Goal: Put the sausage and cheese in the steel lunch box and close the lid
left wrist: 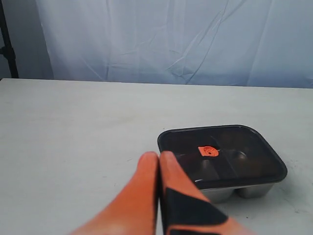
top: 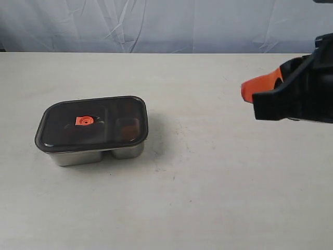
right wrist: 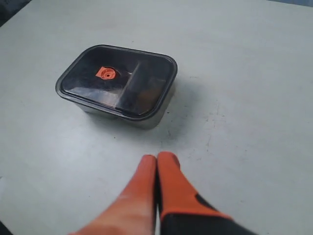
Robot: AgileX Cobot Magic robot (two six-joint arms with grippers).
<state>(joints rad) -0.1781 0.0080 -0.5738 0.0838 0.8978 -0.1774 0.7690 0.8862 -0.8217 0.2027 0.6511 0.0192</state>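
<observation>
The steel lunch box (top: pixel 97 154) stands on the left of the table with the dark translucent lid (top: pixel 112 112) lying flat on top of it, its orange valve tab (top: pixel 83 121) showing. Both wrist views also hold the covered lunch box (left wrist: pixel 252 190) (right wrist: pixel 151 119), with the lid (left wrist: pixel 244 152) (right wrist: pixel 142 73) on it. Sausage and cheese are hidden; through the dark lid I cannot make them out. My right gripper (top: pixel 245 91) hovers at the right edge, well away from the box, shut and empty (right wrist: pixel 157 159). The left gripper (left wrist: pixel 159 155) is shut on nothing, short of the box.
The white table (top: pixel 208 198) runs up to a pale wrinkled backdrop (top: pixel 166 23) at the far side. A dark stand post (left wrist: pixel 6 44) rises beside the table in the left wrist view.
</observation>
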